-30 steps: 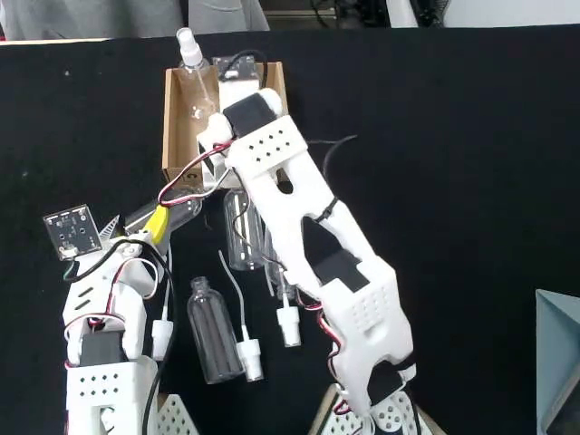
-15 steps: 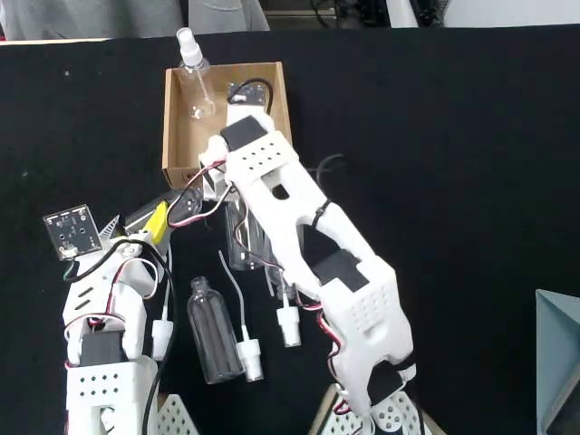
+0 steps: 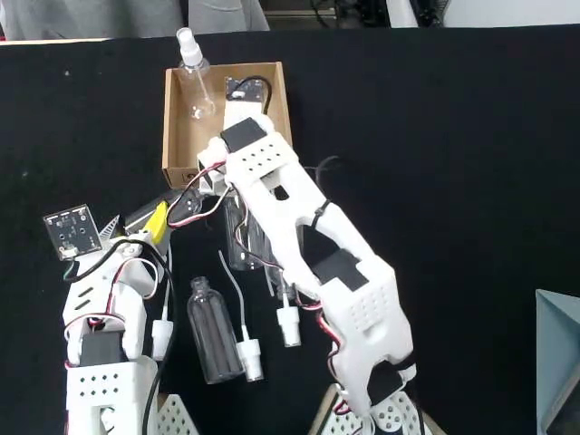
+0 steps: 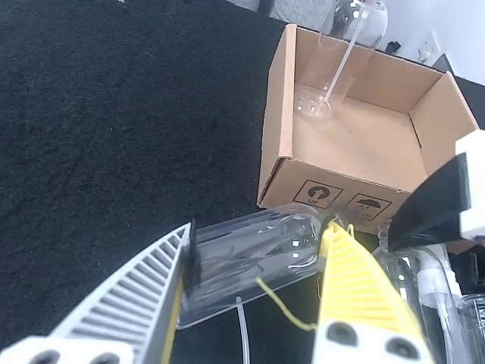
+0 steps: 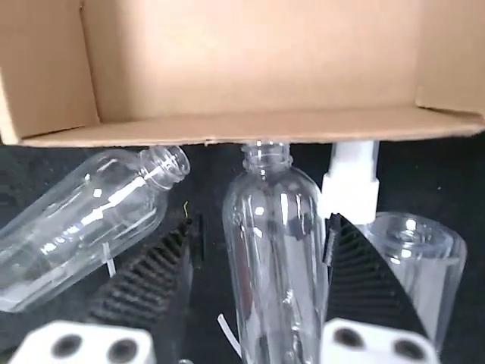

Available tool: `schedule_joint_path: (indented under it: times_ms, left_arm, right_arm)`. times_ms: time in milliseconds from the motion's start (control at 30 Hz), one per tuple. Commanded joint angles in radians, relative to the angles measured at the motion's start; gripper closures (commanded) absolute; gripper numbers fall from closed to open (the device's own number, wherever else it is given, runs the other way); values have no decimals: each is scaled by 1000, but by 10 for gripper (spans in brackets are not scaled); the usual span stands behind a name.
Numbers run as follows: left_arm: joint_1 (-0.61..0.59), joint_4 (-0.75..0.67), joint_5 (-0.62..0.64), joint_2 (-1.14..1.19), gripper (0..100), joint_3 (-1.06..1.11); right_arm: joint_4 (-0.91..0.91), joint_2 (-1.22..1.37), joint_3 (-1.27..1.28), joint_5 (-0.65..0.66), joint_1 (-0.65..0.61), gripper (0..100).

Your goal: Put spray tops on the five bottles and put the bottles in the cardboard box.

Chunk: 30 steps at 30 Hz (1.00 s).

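- High view sets the cardboard box (image 3: 169,118) at the far side of the black table (image 3: 453,181), open side up. One capped bottle (image 3: 193,72) leans in its far corner. I judge that one finished, with four bottles left to do.
- Bare bottles and loose tops lie between the box and the arm bases, which reads as a stock within reach of both arms. A spare bottle (image 3: 210,331) lies near the bases with a loose spray top (image 3: 249,349) just beside it.
- Left wrist view has the left gripper (image 4: 258,235) with its jaws spread wide. An uncapped bottle (image 4: 250,254) lies across the gap, its base at the grey jaw and its shoulder at the yellow jaw. Whether they press on it I cannot tell.
- Its open neck points toward the box's near wall, probably so a top can be fed in from that end. A thin dip tube (image 4: 241,318) runs beside it.
- Right wrist view shows the right gripper (image 5: 260,224) with its jaws spread, astride a middle bottle (image 5: 276,250) lying lengthwise between them. The neck reaches past the fingertips, close to the box wall.
- A gap shows on one side of this bottle and the other jaw sits close, so nothing is pinched. I judge the straddle suits a grasp on the body that leaves the neck free.
- A white spray top (image 5: 350,182) stands just beside that neck, against the box. An outer bottle (image 5: 417,258) lies outside the jaws.
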Motion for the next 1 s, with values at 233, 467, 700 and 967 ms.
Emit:
schedule_joint_path:
  times_ms: [233, 467, 700, 967]
  left_arm:
    - [-2, 3, -8, -5, 751, 25]
    - [-2, 3, -8, -5, 751, 25]
    - [-2, 3, -8, -5, 751, 25]
    - [-4, 3, -8, -5, 751, 25]
  right_arm:
    - [29, 122, -150, -5, -21, 783]
    - [31, 160, -173, -5, -21, 786]
    - [72, 154, -177, -5, -21, 786]
    - [71, 154, -177, -3, -20, 897]
